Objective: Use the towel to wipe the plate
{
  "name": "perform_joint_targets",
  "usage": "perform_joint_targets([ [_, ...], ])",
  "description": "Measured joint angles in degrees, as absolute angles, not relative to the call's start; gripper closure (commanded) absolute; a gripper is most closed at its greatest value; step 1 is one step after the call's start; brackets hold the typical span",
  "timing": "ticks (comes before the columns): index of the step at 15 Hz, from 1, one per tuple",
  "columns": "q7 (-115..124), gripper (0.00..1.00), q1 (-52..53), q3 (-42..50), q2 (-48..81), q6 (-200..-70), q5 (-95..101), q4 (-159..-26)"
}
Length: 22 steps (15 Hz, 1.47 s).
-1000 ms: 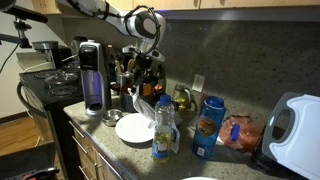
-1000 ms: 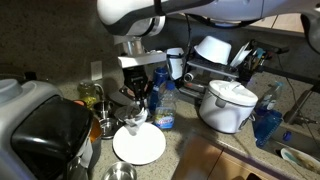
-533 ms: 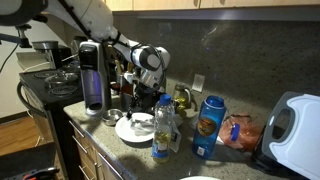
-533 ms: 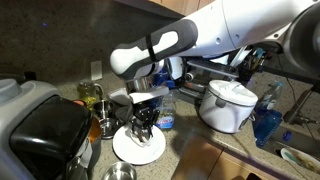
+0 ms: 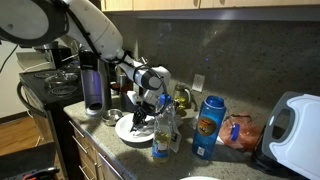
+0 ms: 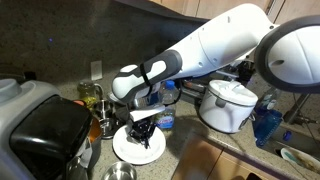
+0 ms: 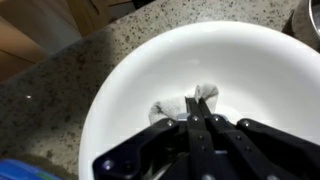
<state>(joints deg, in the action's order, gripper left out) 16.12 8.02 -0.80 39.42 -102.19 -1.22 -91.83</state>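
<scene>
On a speckled granite counter (image 7: pixel 50 90), the scene in an exterior view reads from the left. A tall black-and-silver appliance (image 5: pixel 93 75) stands near the stove. Just beside it the robot's white arm (image 5: pixel 95 30) bends down from the upper left and sets its gripper (image 5: pixel 143 117) over a white plate (image 5: pixel 124 131). A clear bottle (image 5: pixel 163 130) with a blue cap stands just right of the plate. Next come a blue canister (image 5: pixel 208 125) and an orange packet (image 5: pixel 240 131), and a white cutting board (image 5: pixel 292 128) sits at the far right. Seen from across the counter in an exterior view, a black appliance (image 6: pixel 45 135) fills the left foreground with a glass jar (image 6: pixel 92 97) behind it. The arm (image 6: pixel 205 50) sweeps in from the upper right, and the gripper (image 6: pixel 143 132) points down at a slant onto the plate (image 6: pixel 124 152) near the counter's front edge. A white pot (image 6: pixel 228 105) sits well to the right. In the wrist view the plate (image 7: pixel 255 60) nearly fills the frame, with granite showing at the left and a blue object, too cropped to name, at the lower left corner. The gripper (image 7: pixel 200 104) has its two black fingers (image 7: pixel 232 128) pinched together on a small, bunched white towel (image 7: pixel 175 103). The towel rests against the plate's inner surface near the middle.
</scene>
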Motion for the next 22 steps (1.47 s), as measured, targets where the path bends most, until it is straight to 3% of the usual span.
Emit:
perform_joint_targets([
  [11,14.46,1.0,8.63,-2.14,39.8,-119.09,-2.08,-90.45],
  [15,6.0,1.0,6.11,-5.45,41.28,-116.37,-7.17,-88.5],
  [22,4.93,1.0,4.9,-4.47,44.53,-100.15,-7.99,-82.99],
])
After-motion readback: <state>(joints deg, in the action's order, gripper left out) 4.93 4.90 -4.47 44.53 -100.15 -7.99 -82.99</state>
